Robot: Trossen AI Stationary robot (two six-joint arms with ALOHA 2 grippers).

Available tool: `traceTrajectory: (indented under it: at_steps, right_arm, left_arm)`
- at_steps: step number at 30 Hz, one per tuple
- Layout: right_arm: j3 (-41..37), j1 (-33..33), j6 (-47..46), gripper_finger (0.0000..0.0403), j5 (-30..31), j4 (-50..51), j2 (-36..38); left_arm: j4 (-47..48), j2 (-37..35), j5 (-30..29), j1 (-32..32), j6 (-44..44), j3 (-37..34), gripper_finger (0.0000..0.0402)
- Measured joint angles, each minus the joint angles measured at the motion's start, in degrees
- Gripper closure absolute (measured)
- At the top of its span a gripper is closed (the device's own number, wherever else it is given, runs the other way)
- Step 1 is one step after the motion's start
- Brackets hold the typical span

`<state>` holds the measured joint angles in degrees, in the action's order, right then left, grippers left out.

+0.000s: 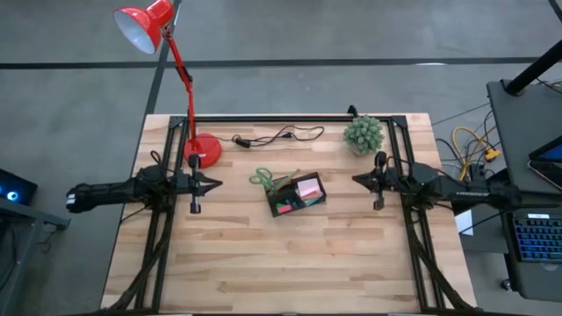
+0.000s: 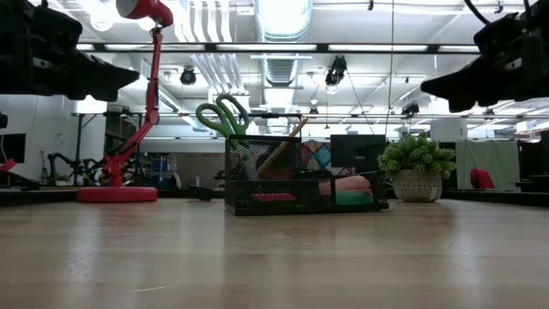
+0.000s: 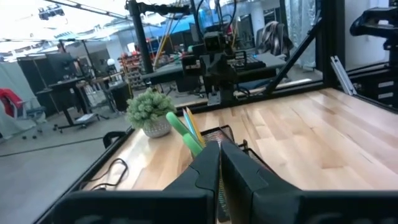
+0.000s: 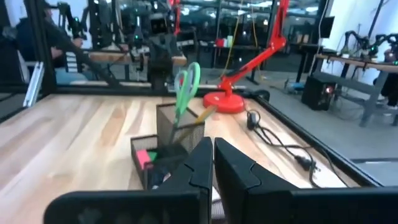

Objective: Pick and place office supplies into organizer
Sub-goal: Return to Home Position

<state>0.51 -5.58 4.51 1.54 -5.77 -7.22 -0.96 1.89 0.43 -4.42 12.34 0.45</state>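
Note:
The black mesh organizer (image 1: 297, 194) stands at the table's middle. Green-handled scissors (image 2: 221, 116) stand in its taller compartment, handles up, and a yellow pencil (image 2: 287, 143) leans beside them. A pink sticky-note pad (image 1: 308, 187) lies in the low compartment, with something teal (image 2: 353, 196) next to it. My left gripper (image 1: 218, 184) hovers shut and level to the left of the organizer, pointing at it, with nothing in it. My right gripper (image 1: 355, 180) hovers shut and level to the organizer's right, also holding nothing. Each wrist view looks past shut fingers at the organizer (image 4: 163, 144) and the scissors (image 3: 183, 132).
A red desk lamp rests on its round base (image 1: 204, 149) at the far left. A black cable (image 1: 277, 136) lies along the far edge. A small green plant (image 1: 363, 134) sits at the far right. The near half of the wooden table (image 1: 290, 263) is bare.

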Motion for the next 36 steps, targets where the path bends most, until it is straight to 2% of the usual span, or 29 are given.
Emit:
traceTrajectory:
  at_steps: [6,18,27,36]
  right_arm:
    - [0.04,0.08,-2.28,0.0395,-2.12,5.54,7.27]
    - [0.11,0.06,-4.47,0.0394,-2.99,5.38,6.05]
    - [0.11,0.06,3.11,0.0394,-2.99,5.37,5.9]
    - [0.11,0.06,2.86,0.0394,-2.99,5.4,5.92]
  left_arm:
    - [0.15,-0.22,0.08,0.02,-0.12,0.0,0.0401]
    - [0.43,1.0,0.13,0.02,-1.53,0.02,0.0401]
    - [0.08,1.11,-0.35,0.02,-1.55,0.02,0.0402]
    - [-0.1,1.13,-0.44,0.0,-1.51,0.0,0.0402]
